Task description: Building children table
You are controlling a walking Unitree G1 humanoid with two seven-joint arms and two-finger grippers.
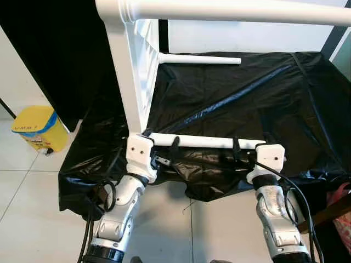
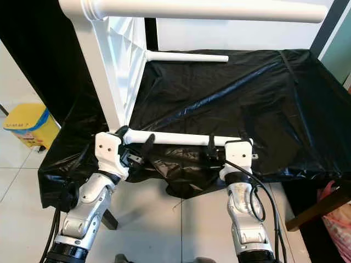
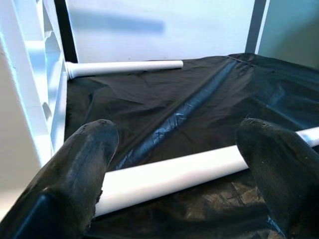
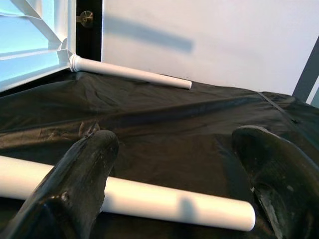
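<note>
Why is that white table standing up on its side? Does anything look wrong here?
Nothing looks broken. The white table stands on its edge on the black sheet, legs pointing sideways. The left hand and right hand are at the nearest leg, fingers open.

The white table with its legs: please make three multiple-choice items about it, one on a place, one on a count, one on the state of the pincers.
1. Where does the near white round leg lie?
A. on the black plastic sheet
B. on the floor tiles
C. in the yellow bin

2. How many white legs can be seen joined to the white tabletop standing on its edge?
A. one
B. three
C. five

3. How do the left pincer and the right pincer stand?
A. both open, fingers at the near leg
B. both shut on a screw
C. both holding the bin

Key: 1 A, the leg rests on the sheet; 2 B, top, far and near legs; 3 A, wide gaps show between the fingers.
</note>
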